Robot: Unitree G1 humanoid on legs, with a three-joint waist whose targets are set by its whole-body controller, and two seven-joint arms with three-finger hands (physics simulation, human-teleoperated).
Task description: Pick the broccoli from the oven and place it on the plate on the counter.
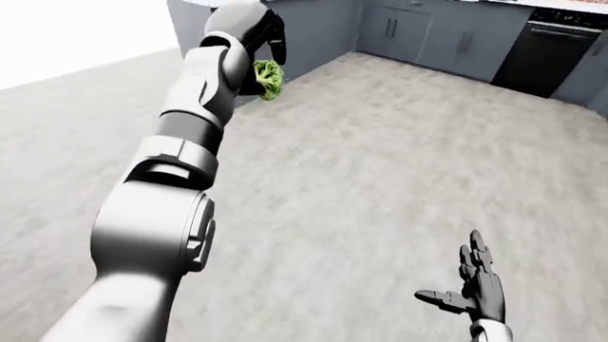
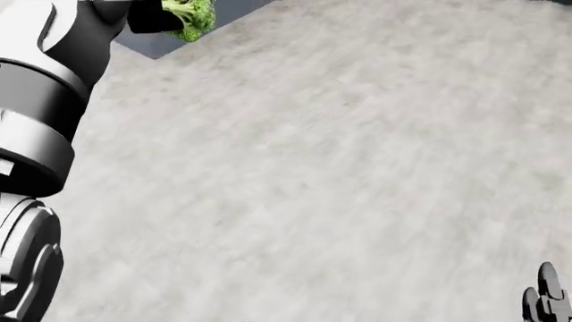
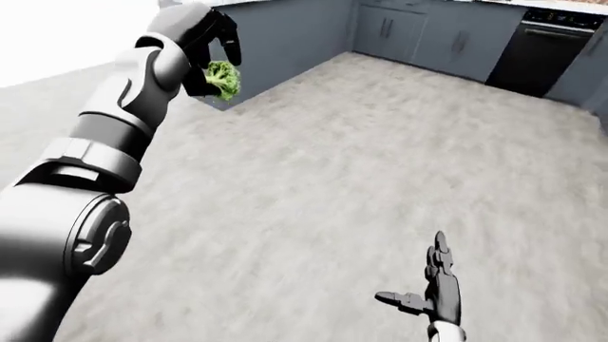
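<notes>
**Broccoli held up in the left hand, over the kitchen floor**

The left hand (image 3: 204, 43) is raised at the end of the stretched left arm (image 1: 180, 142), and its dark fingers (image 3: 231, 44) are curled round the broccoli (image 3: 222, 78), which hangs just under the palm. The broccoli is above the grey floor (image 1: 380, 178), close to the corner of a blue-grey cabinet block (image 3: 276, 39) that stands just beside the hand. Along the wall beyond the block there is a row of the same blue-grey cabinets (image 1: 418, 35), and beside them, further from the block, a black appliance (image 1: 539, 50). The right hand (image 1: 475, 285) is low over the floor, well apart from the broccoli, with its fingers spread and nothing in it.
</notes>
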